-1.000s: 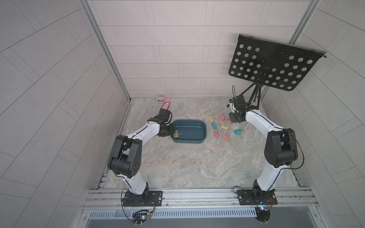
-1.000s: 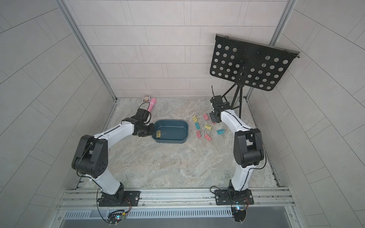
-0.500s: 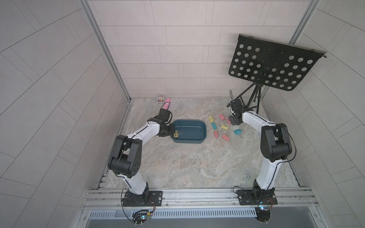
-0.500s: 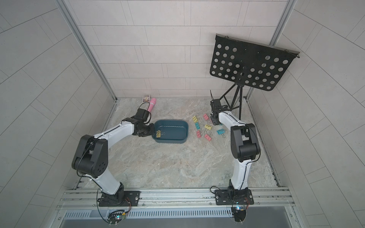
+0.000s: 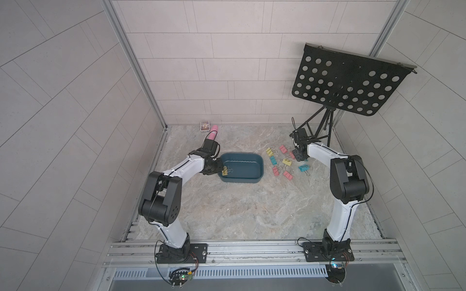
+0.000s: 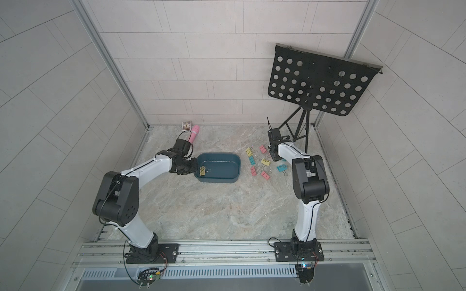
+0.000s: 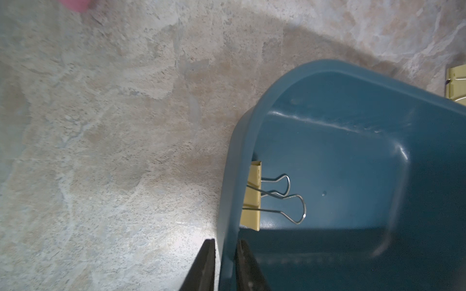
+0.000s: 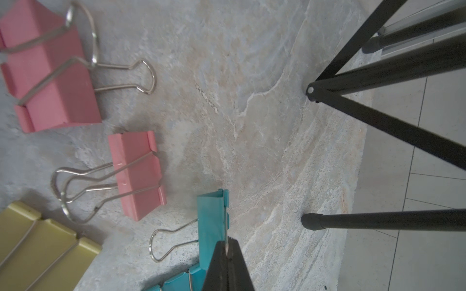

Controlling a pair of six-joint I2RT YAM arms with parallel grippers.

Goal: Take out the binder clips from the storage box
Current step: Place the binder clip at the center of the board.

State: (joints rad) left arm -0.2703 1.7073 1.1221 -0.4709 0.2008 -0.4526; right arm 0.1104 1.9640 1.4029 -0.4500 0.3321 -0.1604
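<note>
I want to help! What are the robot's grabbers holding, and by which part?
The left gripper pinches the storage box by its wall; the right gripper pinches a teal binder clip by its wire handle.

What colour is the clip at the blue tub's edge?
Yellow, on the small folding binder clip; the left wrist view shows it best.
</note>
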